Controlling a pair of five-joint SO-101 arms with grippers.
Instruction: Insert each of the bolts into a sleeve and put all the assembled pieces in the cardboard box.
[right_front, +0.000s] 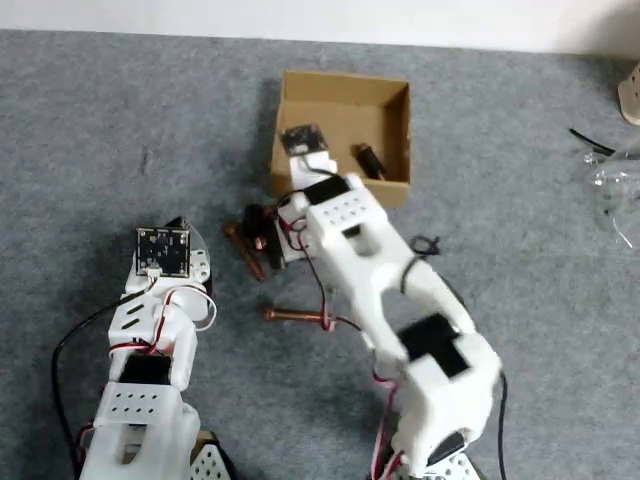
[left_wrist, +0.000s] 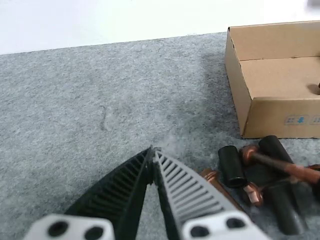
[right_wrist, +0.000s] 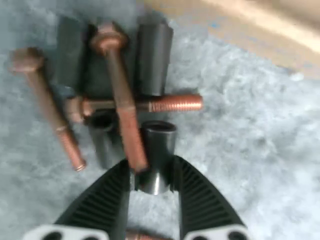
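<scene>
A heap of copper bolts (right_wrist: 119, 95) and black sleeves (right_wrist: 153, 56) lies on the grey carpet just in front of the cardboard box (right_front: 292, 105). My right gripper (right_wrist: 150, 167) is down at this heap, shut on one black sleeve (right_wrist: 156, 145) that stands between its fingers. In the high view the right gripper (right_front: 272, 238) sits at the heap's edge. One bolt (right_front: 295, 315) lies apart, nearer the arms. My left gripper (left_wrist: 152, 150) is shut and empty, low over the carpet to the left of the heap (left_wrist: 260, 170). Inside the box lies one dark assembled piece (right_front: 370, 160).
The grey carpet (right_front: 120, 120) spreads open to the left and behind the left arm. Clear plastic items and a cable (right_front: 605, 165) lie at the far right. A pale wall strip (right_front: 320, 15) borders the carpet's far edge.
</scene>
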